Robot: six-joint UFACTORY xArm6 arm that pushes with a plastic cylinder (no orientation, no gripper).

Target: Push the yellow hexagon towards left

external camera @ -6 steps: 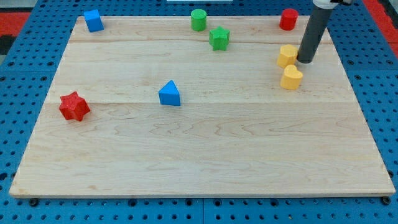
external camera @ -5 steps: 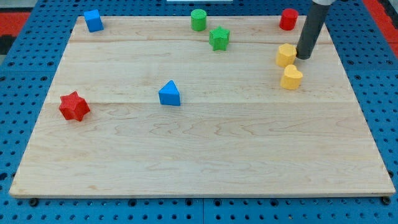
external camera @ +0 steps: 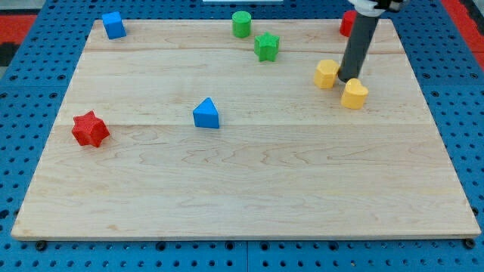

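A wooden worktop point(external camera: 242, 181) holds small coloured blocks, with the yellow hexagon point(external camera: 326, 74) in the upper right of the frame. My tip point(external camera: 349, 78) touches the hexagon's right side, just above the yellow heart point(external camera: 354, 94); the arm ends in a plain rod, so there is no hand to spread or pinch. A green star point(external camera: 266, 47) sits up and left of the hexagon, and a blue triangle point(external camera: 206, 113) lies near the centre.

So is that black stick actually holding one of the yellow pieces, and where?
Nothing is held. There is no claw; my tip only presses against the view's right side of the yellow hexagon, just above the yellow heart.
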